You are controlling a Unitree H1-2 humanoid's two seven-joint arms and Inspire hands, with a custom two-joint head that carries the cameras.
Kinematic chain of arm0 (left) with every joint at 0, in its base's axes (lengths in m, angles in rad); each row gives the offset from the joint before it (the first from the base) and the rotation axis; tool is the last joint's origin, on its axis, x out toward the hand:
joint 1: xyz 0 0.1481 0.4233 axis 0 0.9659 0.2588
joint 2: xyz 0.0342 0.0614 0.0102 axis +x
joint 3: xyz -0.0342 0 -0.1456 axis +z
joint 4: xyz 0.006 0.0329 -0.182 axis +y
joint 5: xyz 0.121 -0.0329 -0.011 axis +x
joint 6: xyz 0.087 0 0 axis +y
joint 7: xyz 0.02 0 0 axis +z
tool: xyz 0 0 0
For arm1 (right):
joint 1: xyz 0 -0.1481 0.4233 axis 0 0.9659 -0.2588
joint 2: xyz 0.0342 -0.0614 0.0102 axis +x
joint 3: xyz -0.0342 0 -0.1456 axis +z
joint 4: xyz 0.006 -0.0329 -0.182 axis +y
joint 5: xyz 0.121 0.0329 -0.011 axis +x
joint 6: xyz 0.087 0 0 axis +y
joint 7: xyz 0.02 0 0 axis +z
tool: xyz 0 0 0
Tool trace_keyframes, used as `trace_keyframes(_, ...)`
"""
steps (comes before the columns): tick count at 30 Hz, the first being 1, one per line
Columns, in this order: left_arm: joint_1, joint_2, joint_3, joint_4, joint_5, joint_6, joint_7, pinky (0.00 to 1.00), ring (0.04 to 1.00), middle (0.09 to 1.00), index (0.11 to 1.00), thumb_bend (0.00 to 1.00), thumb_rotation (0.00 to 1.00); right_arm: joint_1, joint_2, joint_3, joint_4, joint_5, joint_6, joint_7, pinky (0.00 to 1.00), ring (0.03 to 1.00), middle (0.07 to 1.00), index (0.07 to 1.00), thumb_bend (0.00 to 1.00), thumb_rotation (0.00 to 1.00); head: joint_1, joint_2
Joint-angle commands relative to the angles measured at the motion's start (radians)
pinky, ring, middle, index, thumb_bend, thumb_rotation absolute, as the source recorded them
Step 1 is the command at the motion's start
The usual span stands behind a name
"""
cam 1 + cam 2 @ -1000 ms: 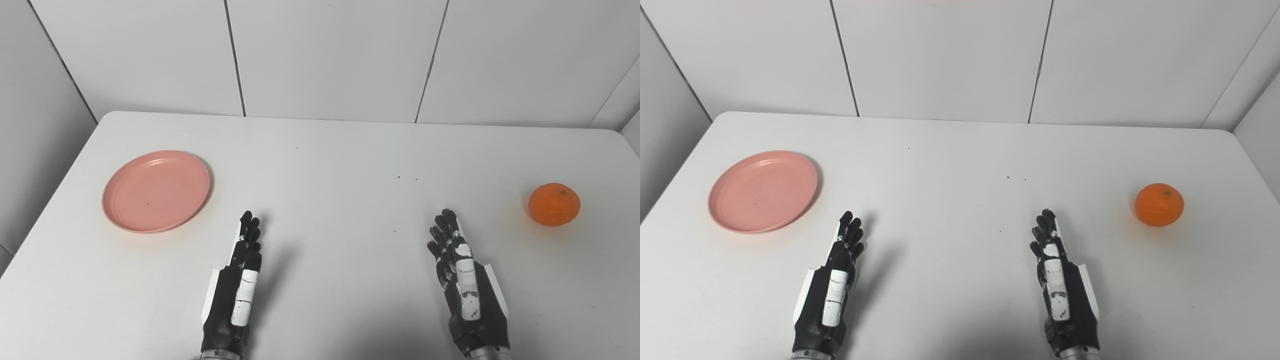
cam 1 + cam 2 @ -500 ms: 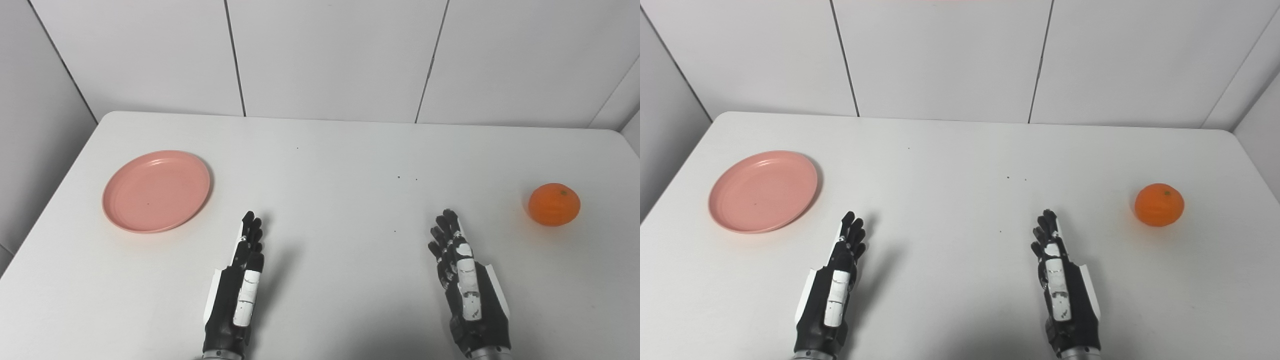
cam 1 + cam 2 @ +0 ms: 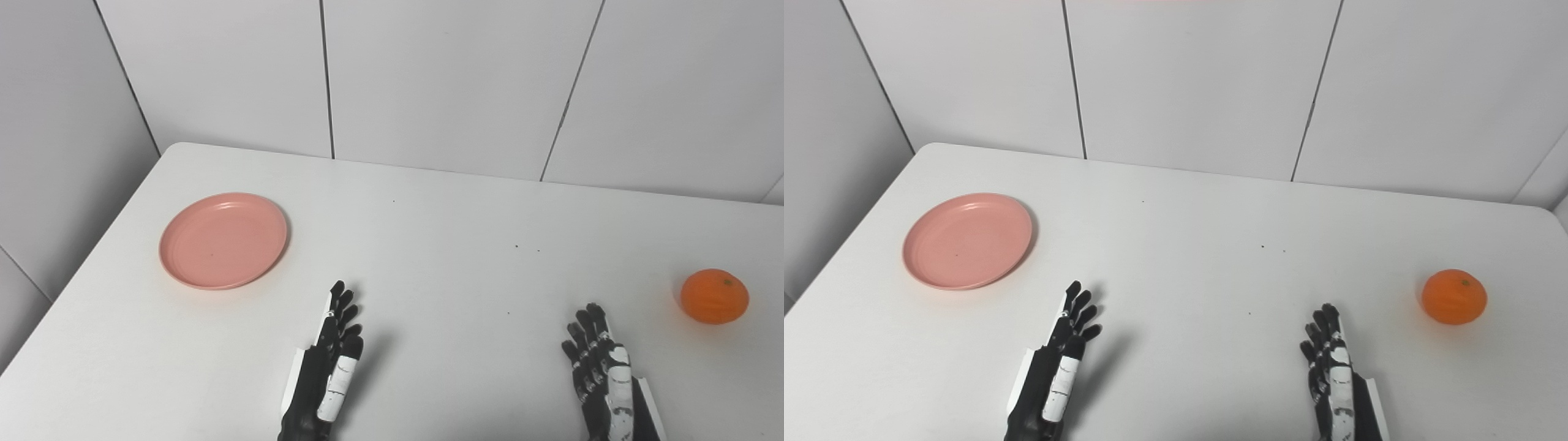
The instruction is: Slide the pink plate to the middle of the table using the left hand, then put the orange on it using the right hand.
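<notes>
The pink plate (image 3: 223, 240) lies flat and bare on the left side of the white table (image 3: 441, 233). An orange (image 3: 714, 296) rests near the right edge. My left hand (image 3: 326, 365) hovers near the front, to the right of and nearer than the plate, open with straight fingers, touching nothing. My right hand (image 3: 603, 378) is at the front right, open as well, well short of the orange and to its left. In the right eye view the plate (image 3: 968, 241), orange (image 3: 1453, 297), left hand (image 3: 1058, 367) and right hand (image 3: 1335, 376) stand the same way.
White panelled walls close the table's far side and the left. A few small dark specks (image 3: 527, 248) dot the table's middle. The table's left edge (image 3: 92, 263) runs close to the plate.
The whole picture has shifted down and to the right, so the camera has moved. The plate and orange lie where they were. Both hands stay open; the left hand's fingers look slightly more spread.
</notes>
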State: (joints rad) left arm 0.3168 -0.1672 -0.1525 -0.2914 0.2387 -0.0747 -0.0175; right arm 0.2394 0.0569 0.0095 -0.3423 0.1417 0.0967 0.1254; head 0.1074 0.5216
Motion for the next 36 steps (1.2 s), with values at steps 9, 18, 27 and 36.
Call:
trace_keyframes(9, 0.202, 0.061, -0.02, 0.084, 0.0, -0.102, 0.013, 0.86, 0.943, 0.973, 0.965, 0.96, 0.98, 0.201, -0.052, -0.025, 0.056, 0.02, -0.167, 0.053, 1.0, 1.0, 1.0, 1.0, 0.86, 1.0, 0.024, -0.079)
trace_keyframes(18, 0.19, 0.06, -0.009, 0.111, -0.007, -0.129, 0.012, 0.84, 0.932, 0.967, 0.956, 0.95, 0.96, 0.195, -0.046, -0.03, 0.085, 0.027, -0.182, 0.076, 1.0, 1.0, 1.0, 1.0, 0.83, 1.0, 0.016, -0.1)
trace_keyframes(27, 0.186, 0.068, -0.002, 0.116, -0.019, -0.151, 0.007, 0.83, 0.928, 0.965, 0.961, 0.93, 0.95, 0.2, -0.036, -0.025, 0.076, 0.024, -0.18, 0.074, 1.0, 1.0, 1.0, 1.0, 0.85, 1.0, 0.012, -0.097)
trace_keyframes(36, 0.166, 0.071, 0.011, 0.117, -0.019, -0.185, 0.014, 0.82, 0.911, 0.941, 0.928, 0.93, 0.95, 0.19, -0.032, -0.02, 0.071, 0.017, -0.172, 0.07, 1.0, 1.0, 1.0, 1.0, 0.86, 1.0, 0.021, -0.104)
